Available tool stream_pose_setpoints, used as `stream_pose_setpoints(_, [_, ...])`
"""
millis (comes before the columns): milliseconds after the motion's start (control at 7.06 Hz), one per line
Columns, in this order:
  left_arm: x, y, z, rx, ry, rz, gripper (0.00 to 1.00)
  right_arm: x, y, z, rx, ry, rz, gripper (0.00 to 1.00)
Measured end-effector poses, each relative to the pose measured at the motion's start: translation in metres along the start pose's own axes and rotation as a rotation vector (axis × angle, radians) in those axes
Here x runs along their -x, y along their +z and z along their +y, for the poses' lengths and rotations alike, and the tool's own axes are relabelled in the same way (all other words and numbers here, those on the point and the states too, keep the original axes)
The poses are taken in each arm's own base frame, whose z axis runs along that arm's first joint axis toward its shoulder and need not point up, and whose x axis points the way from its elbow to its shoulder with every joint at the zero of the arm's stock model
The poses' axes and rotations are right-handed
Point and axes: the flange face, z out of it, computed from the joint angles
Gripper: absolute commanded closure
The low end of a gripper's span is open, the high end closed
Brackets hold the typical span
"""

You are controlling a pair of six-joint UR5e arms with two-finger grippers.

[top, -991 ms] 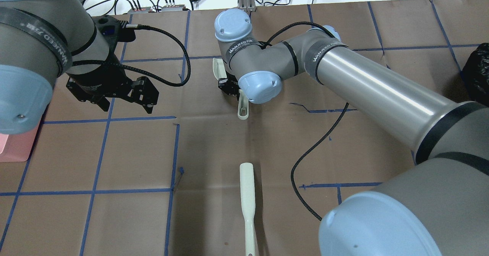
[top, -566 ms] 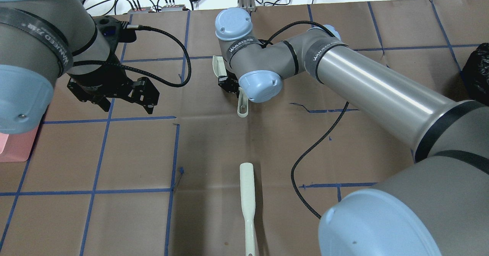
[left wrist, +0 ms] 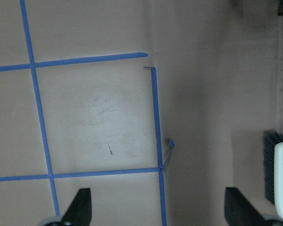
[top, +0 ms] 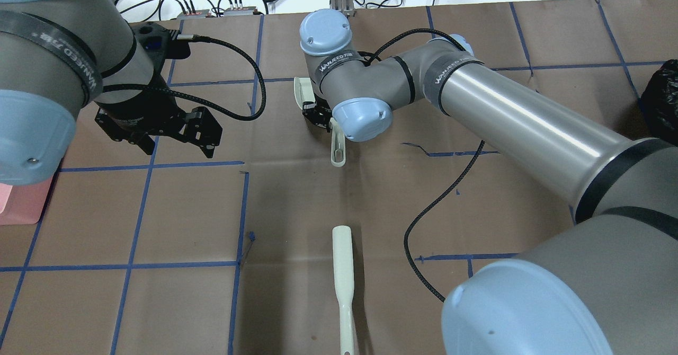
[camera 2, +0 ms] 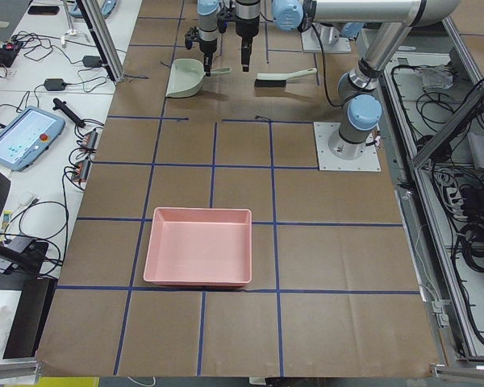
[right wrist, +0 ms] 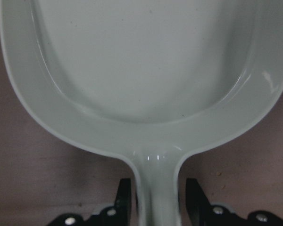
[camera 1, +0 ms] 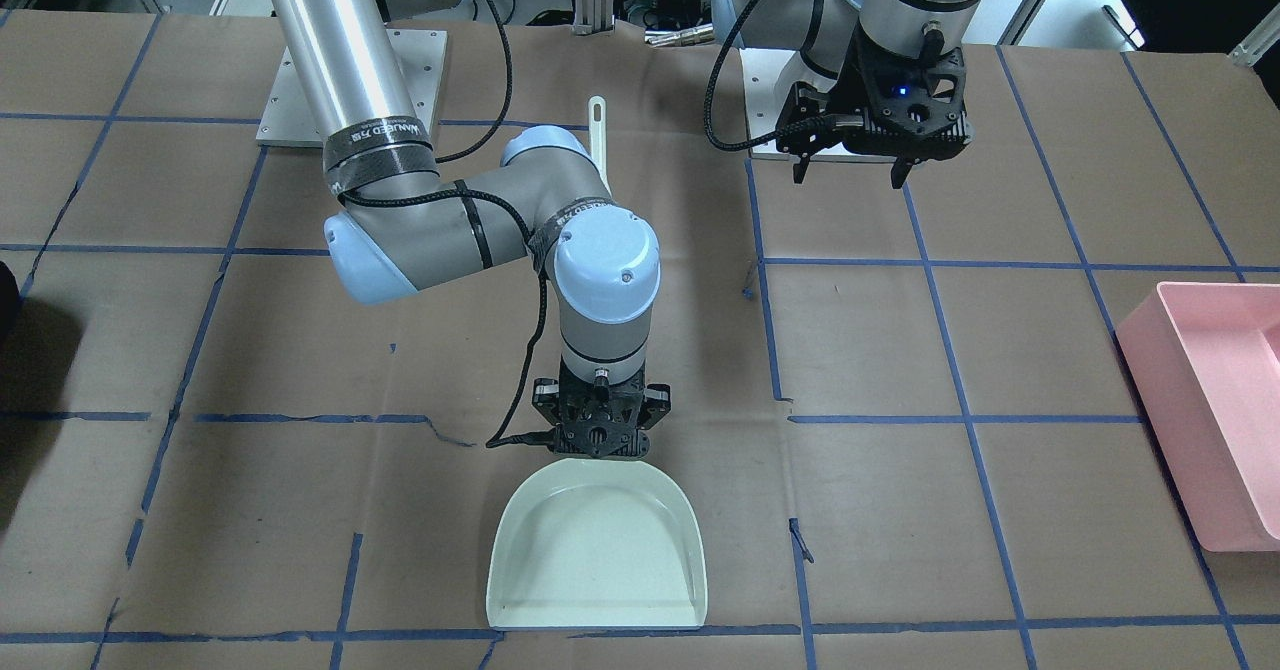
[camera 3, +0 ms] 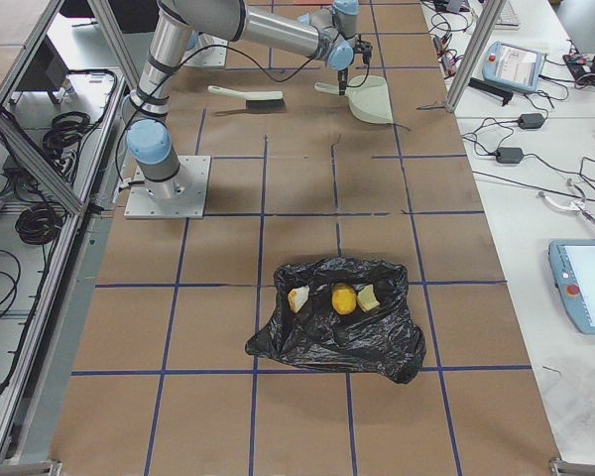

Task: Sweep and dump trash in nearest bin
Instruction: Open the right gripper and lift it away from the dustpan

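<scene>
Trash (camera 3: 344, 298), a yellow lump between two bread pieces, lies on the black bag (camera 3: 337, 347) near the right end of the worktop (camera 1: 1000, 350). It is well apart from the empty dustpan (camera 1: 597, 550), which lies flat at mid-length of the operators' edge. The right gripper (right wrist: 156, 202) straddles the dustpan handle (top: 337, 151) just behind the pan. Its fingers sit close on both sides, but they are not clamping. The left gripper (camera 1: 850, 172) hangs near the robot-side edge with fingers spread, holding nothing, and the brush (top: 343, 270) lies unheld there. Judged step: releasing the handle. Centre the handle between the fingers, open them clear of it and keep the pan level. Confirm the handle is free before lifting the hand, since a finger still touching would likely make the pan swivel. The pink bin (camera 2: 198, 246) at the left end is empty.
</scene>
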Motion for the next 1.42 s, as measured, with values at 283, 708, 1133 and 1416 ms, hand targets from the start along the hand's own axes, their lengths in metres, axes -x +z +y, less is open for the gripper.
stream_pose_setpoints(283, [-0.001, 0.000, -0.001, -0.005, -0.003, 0.006, 0.00, -0.006, -0.015, -0.004, -0.017, 0.007, -0.008, 0.00])
stream_pose_setpoints(708, [-0.001, -0.001, -0.001, -0.008, -0.007, 0.011, 0.00, -0.043, -0.069, -0.005, -0.029, 0.012, -0.002, 0.00])
stream_pose_setpoints(1133, [-0.001, -0.001, -0.001, -0.008, -0.006, 0.010, 0.00, -0.136, -0.139, -0.010, 0.041, -0.023, 0.032, 0.00])
stream_pose_setpoints(1416, [-0.001, -0.002, 0.000, -0.010, -0.002, 0.009, 0.00, -0.200, -0.175, -0.008, 0.066, -0.062, 0.039, 0.00])
